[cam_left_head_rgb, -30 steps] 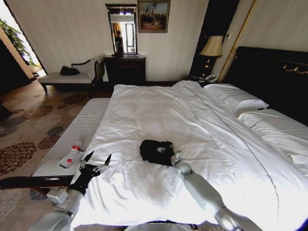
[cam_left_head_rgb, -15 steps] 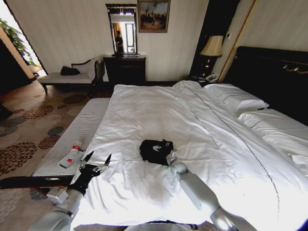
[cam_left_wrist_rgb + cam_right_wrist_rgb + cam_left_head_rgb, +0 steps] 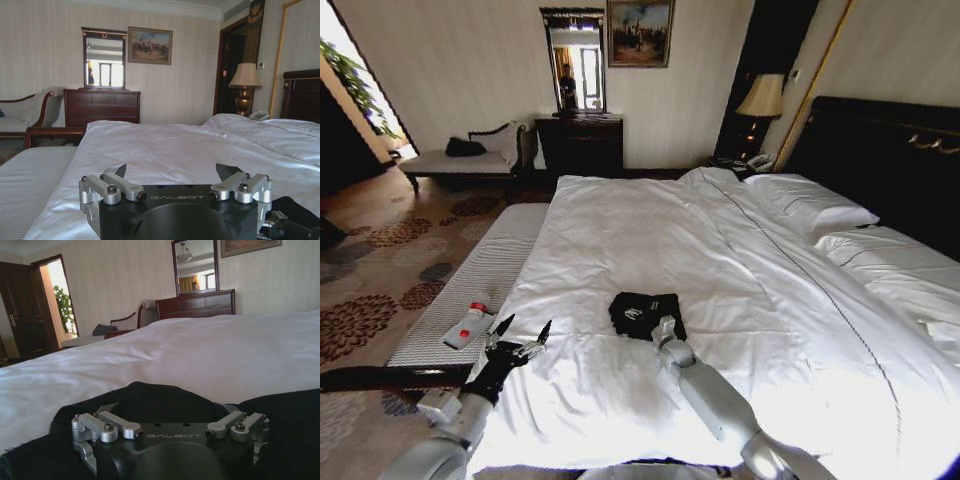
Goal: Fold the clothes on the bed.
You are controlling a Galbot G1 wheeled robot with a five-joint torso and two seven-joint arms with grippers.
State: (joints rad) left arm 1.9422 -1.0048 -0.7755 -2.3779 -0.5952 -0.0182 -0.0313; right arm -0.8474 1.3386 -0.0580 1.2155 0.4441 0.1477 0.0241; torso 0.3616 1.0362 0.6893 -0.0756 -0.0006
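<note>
Head view: right gripper (image 3: 663,327) at shirt (image 3: 642,309) near edge, closure unclear. Left gripper (image 3: 518,340) open, well left, idle.

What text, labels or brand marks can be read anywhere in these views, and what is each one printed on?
"GALBOT": on the black body of the left gripper, open above the bed's near edge.
"GALBOT": on the black body of the right gripper, down at the black T-shirt.
White lettering on the T-shirt: too small to read.
Red-capped white bottle on the striped bench: no legible label.
</note>
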